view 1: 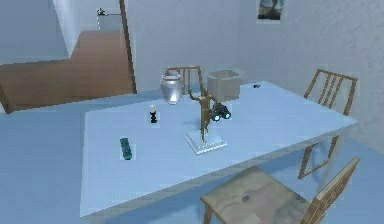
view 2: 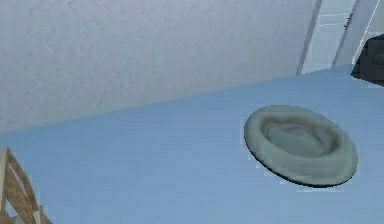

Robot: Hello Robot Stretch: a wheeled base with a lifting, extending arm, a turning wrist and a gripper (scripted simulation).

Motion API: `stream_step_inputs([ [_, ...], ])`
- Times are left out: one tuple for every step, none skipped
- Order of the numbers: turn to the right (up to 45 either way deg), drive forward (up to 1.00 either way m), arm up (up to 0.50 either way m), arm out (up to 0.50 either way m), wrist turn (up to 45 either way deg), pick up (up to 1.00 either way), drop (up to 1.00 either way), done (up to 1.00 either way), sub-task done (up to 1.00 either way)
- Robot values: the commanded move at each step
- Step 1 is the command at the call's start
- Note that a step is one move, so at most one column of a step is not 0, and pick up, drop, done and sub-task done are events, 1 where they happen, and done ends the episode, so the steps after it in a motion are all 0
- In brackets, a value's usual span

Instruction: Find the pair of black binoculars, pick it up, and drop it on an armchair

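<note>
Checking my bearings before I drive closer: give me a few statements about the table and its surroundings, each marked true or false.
1. The black binoculars lie on the table. True.
2. The binoculars sit inside the box. False: they lie on the tabletop in front of it.
3. A grey vase stands on the table. True.
4. The picture hangs at the forward view's left. False: it hangs at the upper right.
5. In the arm side view, a round grey cushion lies on the floor. True.
</note>
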Motion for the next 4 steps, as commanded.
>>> stream_step_inputs([
  [0.0,0.4,0.0,0.0,0.0,0.0,0.0,0.0,0.0],
  [-45.0,0.0,0.0,0.0,0.0,0.0,0.0,0.0,0.0],
  [-30.0,0.0,0.0,0.0,0.0,0.0,0.0,0.0,0.0],
  [0.0,0.0,0.5,0.0,0.0,0.0,0.0,0.0,0.0],
])
